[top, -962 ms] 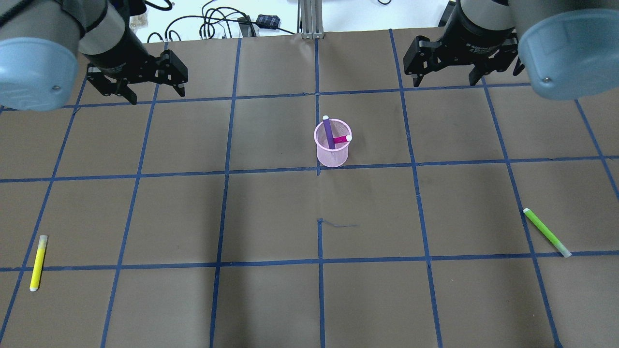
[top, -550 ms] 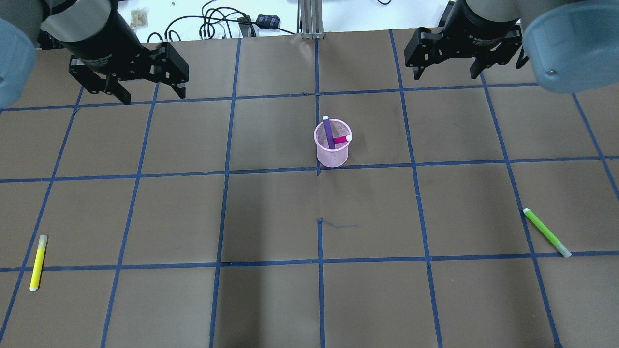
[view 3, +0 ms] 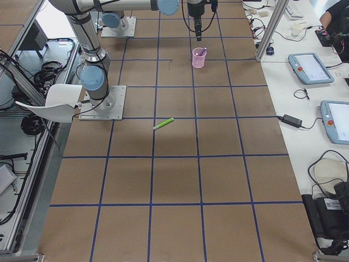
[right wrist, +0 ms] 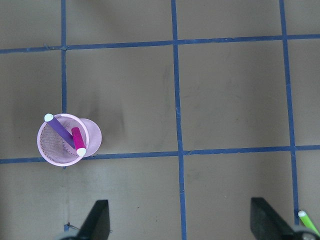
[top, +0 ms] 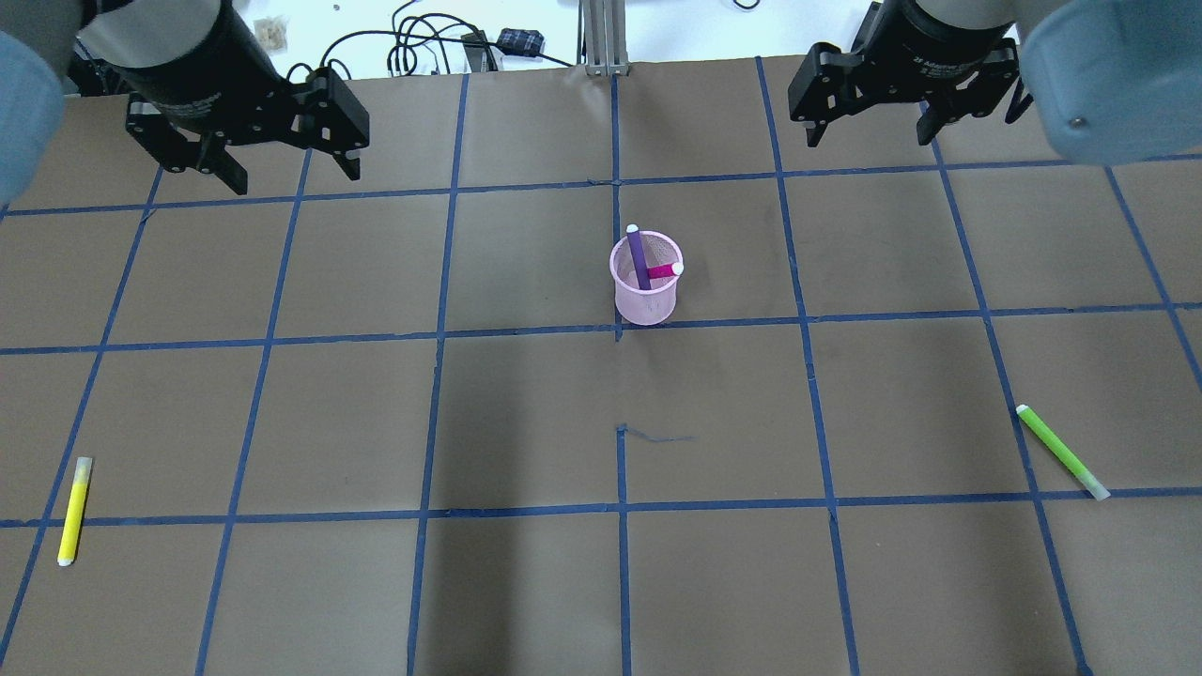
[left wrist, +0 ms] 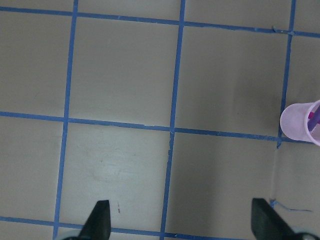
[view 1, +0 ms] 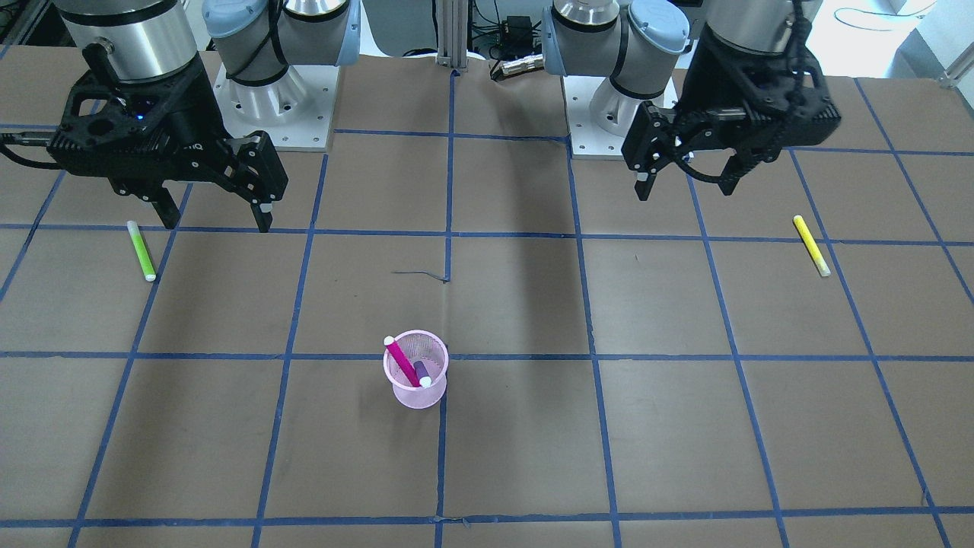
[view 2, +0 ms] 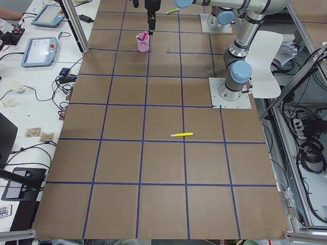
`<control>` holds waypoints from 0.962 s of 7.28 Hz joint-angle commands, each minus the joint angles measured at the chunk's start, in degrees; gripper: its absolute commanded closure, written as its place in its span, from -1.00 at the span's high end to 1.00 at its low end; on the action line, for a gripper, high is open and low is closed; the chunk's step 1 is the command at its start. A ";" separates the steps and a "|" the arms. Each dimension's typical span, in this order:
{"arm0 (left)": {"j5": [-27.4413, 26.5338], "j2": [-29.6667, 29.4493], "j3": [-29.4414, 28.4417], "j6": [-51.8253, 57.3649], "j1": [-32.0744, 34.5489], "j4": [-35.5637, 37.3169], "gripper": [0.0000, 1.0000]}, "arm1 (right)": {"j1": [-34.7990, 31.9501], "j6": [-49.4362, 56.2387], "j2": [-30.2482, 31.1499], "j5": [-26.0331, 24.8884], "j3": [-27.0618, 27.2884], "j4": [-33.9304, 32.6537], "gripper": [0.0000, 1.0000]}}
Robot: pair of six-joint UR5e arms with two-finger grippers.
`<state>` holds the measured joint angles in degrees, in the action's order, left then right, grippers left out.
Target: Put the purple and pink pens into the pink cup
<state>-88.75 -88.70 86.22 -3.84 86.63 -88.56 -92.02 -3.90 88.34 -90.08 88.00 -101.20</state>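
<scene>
The pink mesh cup (top: 648, 302) stands upright near the table's middle. The purple pen (top: 638, 258) and the pink pen (top: 662, 272) both stand inside it, leaning on the rim. In the front-facing view the cup (view 1: 417, 396) shows the same two pens. The right wrist view shows the cup (right wrist: 93, 138) with the purple pen (right wrist: 61, 130) and the pink pen (right wrist: 77, 140). My left gripper (top: 293, 178) is open and empty, raised far to the cup's left. My right gripper (top: 869, 141) is open and empty, raised far to the cup's right.
A yellow pen (top: 73, 512) lies near the table's left edge, close to the robot. A green pen (top: 1061, 451) lies on the right side. Cables (top: 423, 42) lie on the white surface beyond the table's far edge.
Both arms are still near the far edge of the overhead view, away from the cup. Both grippers stay open. The cup and pens have not moved.
</scene>
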 commanded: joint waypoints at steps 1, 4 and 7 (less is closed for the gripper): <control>0.42 0.36 0.18 3.57 -2.08 -2.75 1.00 | 0.00 0.03 -0.01 0.00 0.24 0.04 1.00; -3.27 -0.77 0.18 5.15 -0.08 -2.32 1.00 | 0.00 0.03 -0.01 0.00 0.51 0.04 1.00; -2.75 -1.04 0.09 4.37 0.90 -1.79 1.00 | -0.09 0.03 -0.01 0.08 0.51 0.04 1.00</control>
<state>-91.62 -89.70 86.37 0.64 87.35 -90.45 -92.03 -3.87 88.33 -90.07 88.50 -101.16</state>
